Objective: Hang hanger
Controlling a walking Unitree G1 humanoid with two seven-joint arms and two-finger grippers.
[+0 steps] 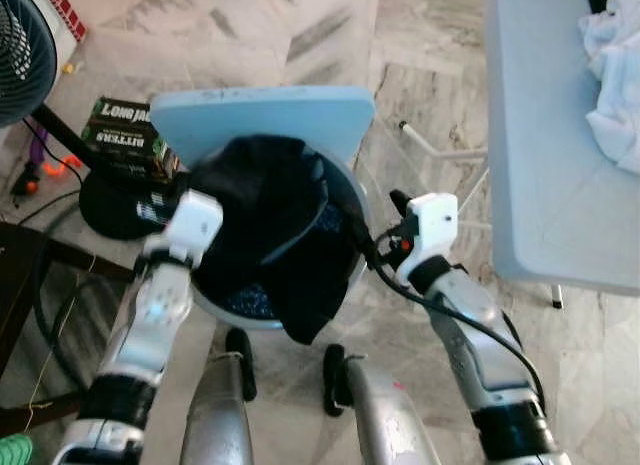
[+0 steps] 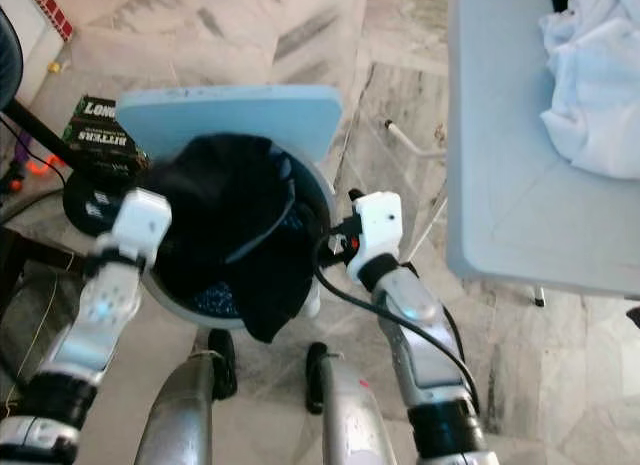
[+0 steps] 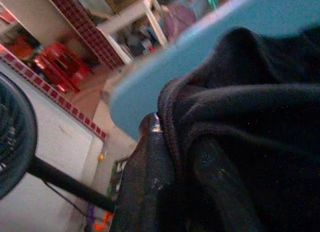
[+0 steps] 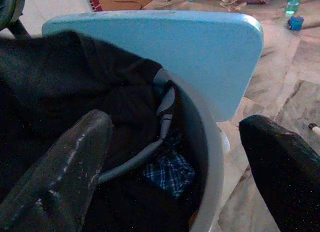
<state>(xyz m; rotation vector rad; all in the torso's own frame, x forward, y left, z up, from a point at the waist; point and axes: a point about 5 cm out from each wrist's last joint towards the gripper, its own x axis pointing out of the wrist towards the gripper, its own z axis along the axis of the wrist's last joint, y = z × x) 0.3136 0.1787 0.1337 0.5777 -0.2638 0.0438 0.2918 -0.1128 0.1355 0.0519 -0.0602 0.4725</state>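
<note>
Now: grey trim of black cloth lies in basket (image 1: pixel 345 285), chair (image 1: pixel 265 120) at 12 o'clock; right gripper (image 4: pixel 175 162) spread wide over rim; left gripper (image 3: pixel 175 187) pressed into cloth, spread unclear

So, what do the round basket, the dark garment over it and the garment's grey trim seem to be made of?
The round pale grey basket looks like smooth moulded plastic, going by its even, slightly shiny rim. The black garment seems a soft, matte knit or fleece: it folds thickly, with a ribbed edge. The curved grey trim is probably cloth, soft and folded.
</note>
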